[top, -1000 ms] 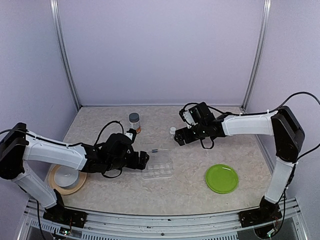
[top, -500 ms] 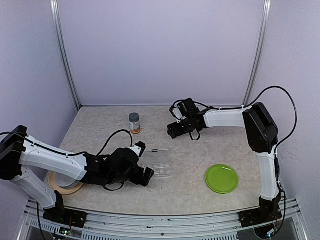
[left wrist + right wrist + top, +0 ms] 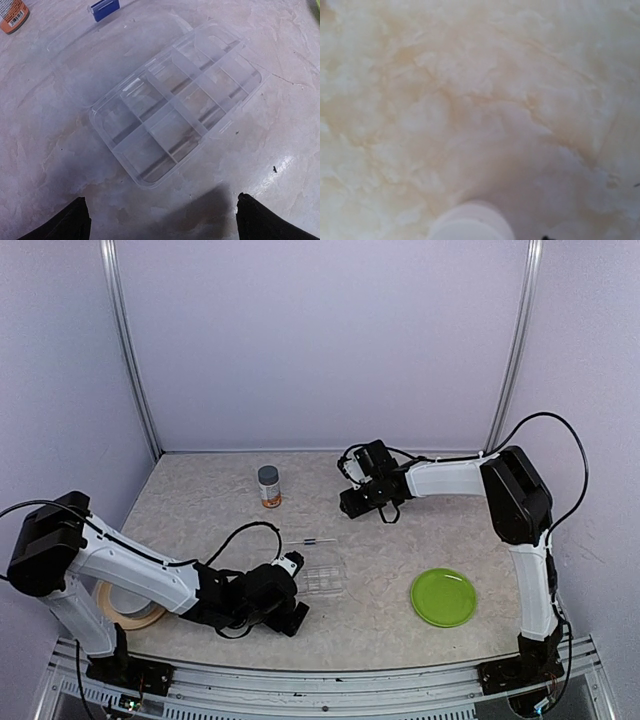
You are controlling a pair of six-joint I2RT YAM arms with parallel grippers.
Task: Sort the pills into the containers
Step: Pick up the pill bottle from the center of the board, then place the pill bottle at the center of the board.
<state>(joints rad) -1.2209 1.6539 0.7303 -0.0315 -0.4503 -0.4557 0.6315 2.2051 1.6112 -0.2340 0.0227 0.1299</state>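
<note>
The larger container, a clear bottle (image 3: 268, 486) with a gray cap and an orange label, stands at the back; its label shows at the corner of the left wrist view (image 3: 12, 15). The small vial's white cap (image 3: 472, 222) fills the bottom of the right wrist view, right at my right gripper (image 3: 352, 502), which covers the vial from above. That gripper's fingers are hidden. My left gripper (image 3: 167, 225) stands open just short of a clear divided box (image 3: 177, 102), whose compartments look bare. No pills show in any view.
A green plate (image 3: 443, 597) lies at the front right. At the front left a white bowl on a tan plate (image 3: 130, 598) sits partly behind my left arm. The box's open clear lid, with a blue latch on its edge, lies just beyond the box.
My right gripper swung left and came down over the small vial, hiding it. My left gripper drew back toward the near edge, away from the clear box, still open.
</note>
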